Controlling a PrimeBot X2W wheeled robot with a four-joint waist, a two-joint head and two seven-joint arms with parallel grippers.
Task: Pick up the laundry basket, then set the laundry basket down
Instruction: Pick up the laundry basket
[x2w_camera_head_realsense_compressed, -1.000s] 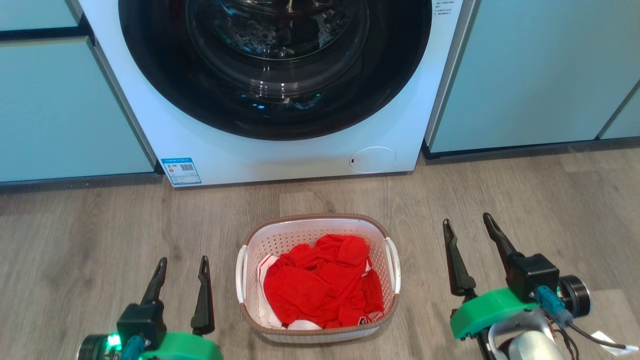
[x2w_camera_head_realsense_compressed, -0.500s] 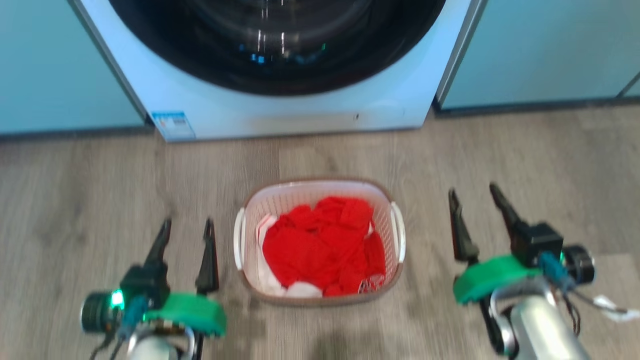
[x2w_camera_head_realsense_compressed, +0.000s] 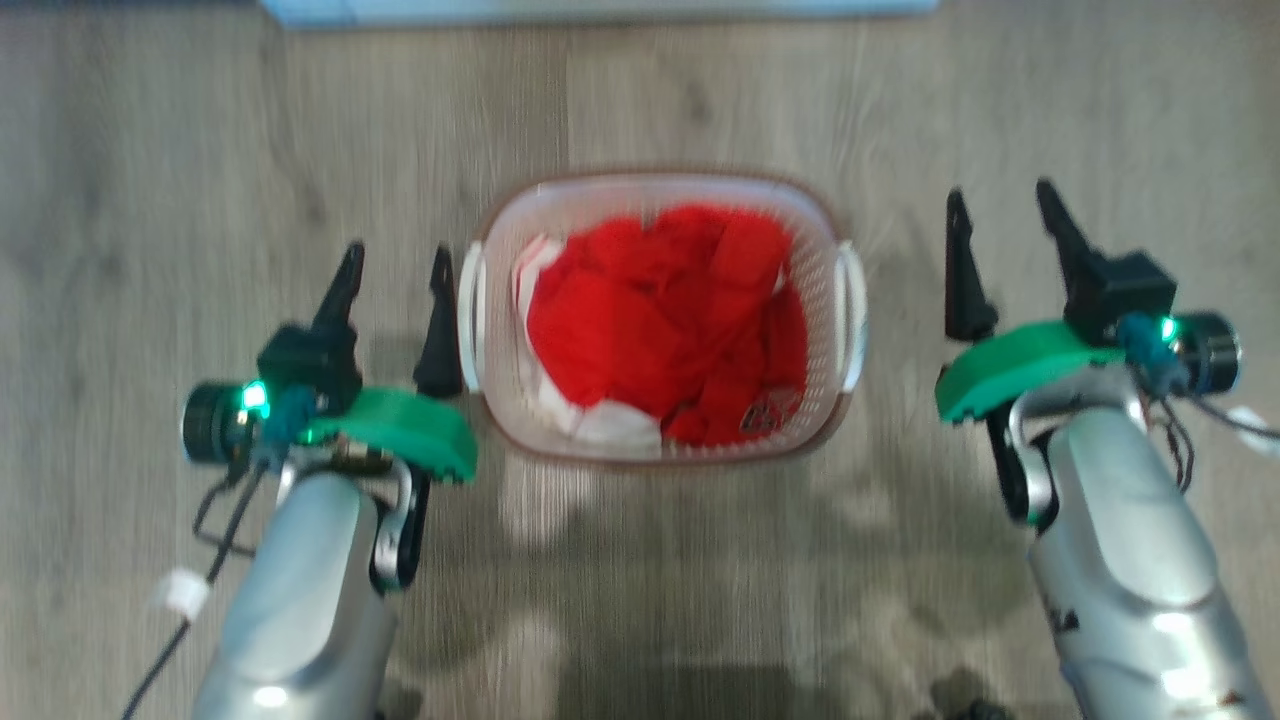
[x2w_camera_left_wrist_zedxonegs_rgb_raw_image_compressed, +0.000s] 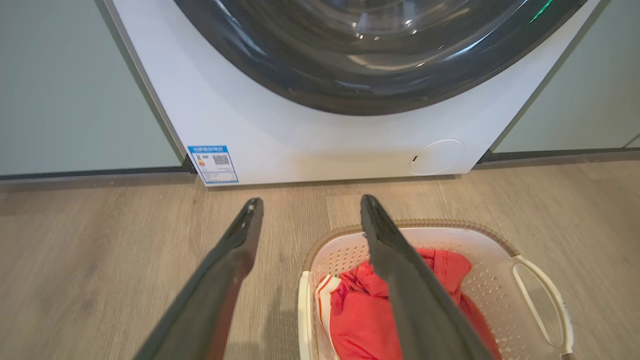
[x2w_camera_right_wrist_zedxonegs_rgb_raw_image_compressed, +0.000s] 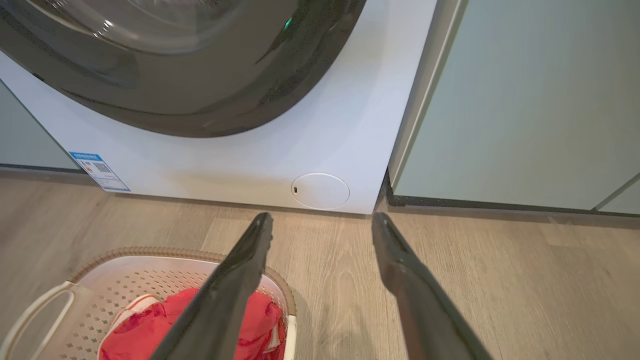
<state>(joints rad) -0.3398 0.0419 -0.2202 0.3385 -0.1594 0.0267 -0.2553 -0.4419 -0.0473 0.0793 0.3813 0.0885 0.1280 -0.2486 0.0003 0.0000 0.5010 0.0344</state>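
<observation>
1. Laundry basket (x2w_camera_head_realsense_compressed: 560, 215), holding red clothing (x2w_camera_head_realsense_compressed: 660, 320), rests on the wood floor (x2w_camera_head_realsense_compressed: 150, 200) between my arms.
2. Left gripper (x2w_camera_head_realsense_compressed: 397, 252): jaws spread, empty, beside the left handle (x2w_camera_head_realsense_compressed: 469, 310); right gripper (x2w_camera_head_realsense_compressed: 1000, 192): same, farther off.
3. Nothing grasped; lift and set-down remain.

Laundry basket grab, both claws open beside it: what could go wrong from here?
1. The left claw sits nearly against the left handle, while the right claw stands farther from the right handle: uneven closing could shove the laundry basket sideways.
2. A one-sided grip could tilt it and spill the red clothes.
</observation>
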